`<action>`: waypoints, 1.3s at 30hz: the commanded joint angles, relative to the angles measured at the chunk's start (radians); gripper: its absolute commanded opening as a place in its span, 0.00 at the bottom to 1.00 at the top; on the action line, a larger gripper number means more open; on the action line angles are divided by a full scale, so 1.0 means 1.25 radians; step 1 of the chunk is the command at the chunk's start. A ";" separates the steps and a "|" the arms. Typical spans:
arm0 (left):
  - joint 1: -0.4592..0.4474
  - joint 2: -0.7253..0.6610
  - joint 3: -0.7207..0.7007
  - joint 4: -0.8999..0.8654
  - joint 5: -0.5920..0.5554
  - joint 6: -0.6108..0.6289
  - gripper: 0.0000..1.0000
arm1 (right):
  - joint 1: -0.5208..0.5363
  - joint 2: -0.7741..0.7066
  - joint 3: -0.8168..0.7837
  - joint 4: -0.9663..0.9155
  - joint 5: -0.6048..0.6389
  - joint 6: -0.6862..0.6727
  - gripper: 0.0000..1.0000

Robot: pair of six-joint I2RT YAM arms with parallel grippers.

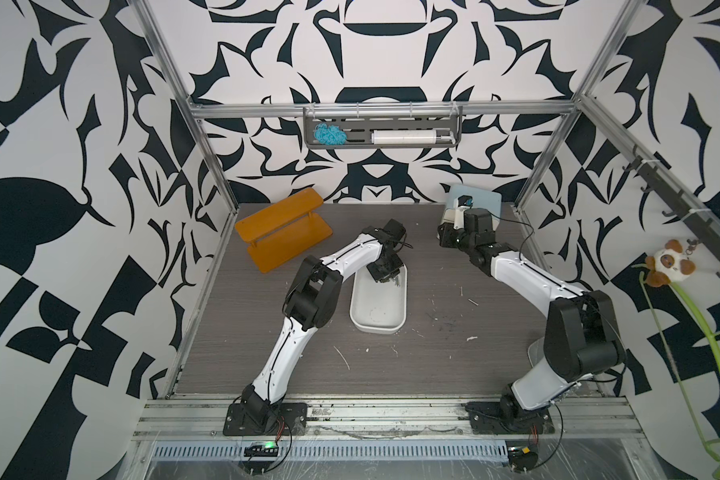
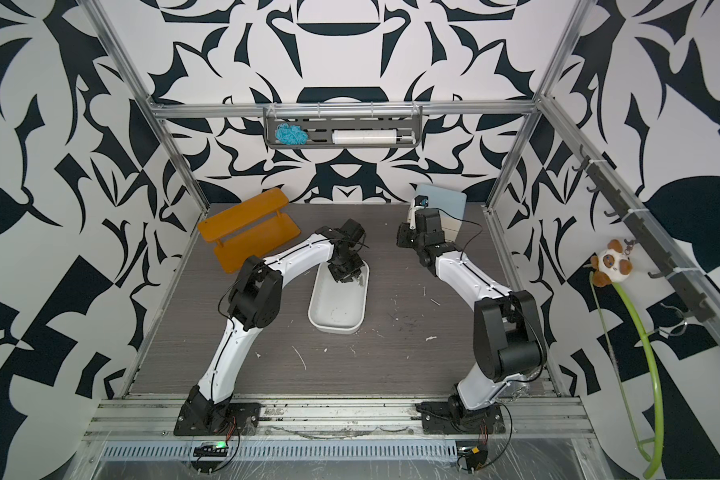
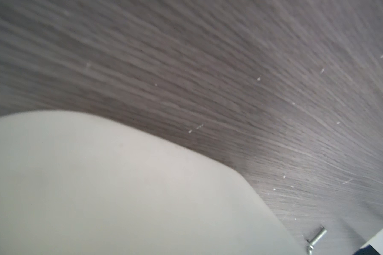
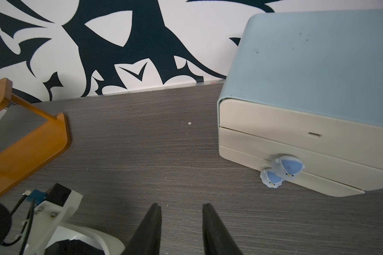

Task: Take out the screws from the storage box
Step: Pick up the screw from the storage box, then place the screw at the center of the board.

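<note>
The storage box [image 1: 377, 328] [image 2: 335, 327], a shallow white tray, sits mid-table. Thin silver screws [image 1: 397, 279] [image 2: 361, 279] lie at its far end by the right wall. My left gripper [image 1: 386, 275] [image 2: 345, 276] reaches down into that far end, right beside the screws; its jaws are hidden under the black wrist. The left wrist view shows only the blurred white storage box [image 3: 119, 187] and one screw [image 3: 317, 237] against the grey table past its rounded corner. My right gripper [image 4: 181, 206] hovers open over bare table with nothing between its fingers.
A cream drawer cabinet with a pale blue top [image 1: 479, 197] [image 4: 318, 66] stands at the back right, close to my right gripper. An orange wooden shelf [image 1: 283, 232] [image 4: 27, 141] lies at the back left. White flecks dot the grey table [image 1: 433, 332].
</note>
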State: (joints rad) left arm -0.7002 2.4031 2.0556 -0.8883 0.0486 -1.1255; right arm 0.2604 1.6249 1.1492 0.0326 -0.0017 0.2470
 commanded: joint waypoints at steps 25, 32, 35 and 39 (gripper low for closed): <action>-0.031 -0.089 0.071 -0.192 -0.195 0.182 0.00 | -0.003 -0.072 -0.021 0.071 -0.044 -0.001 0.38; -0.032 -0.249 -0.030 -0.110 -0.176 0.255 0.00 | -0.003 -0.099 -0.047 0.096 -0.070 0.009 0.38; -0.042 -0.252 -0.017 -0.068 -0.110 0.273 0.00 | -0.003 -0.130 -0.057 0.090 -0.042 0.030 0.37; -0.083 -0.192 0.090 -0.055 -0.072 0.288 0.00 | -0.004 -0.210 -0.093 0.070 0.092 0.056 0.40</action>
State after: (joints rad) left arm -0.7601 2.0865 2.1059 -0.9833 -0.1047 -0.8066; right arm 0.2604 1.4528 1.0496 0.1017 -0.0116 0.2794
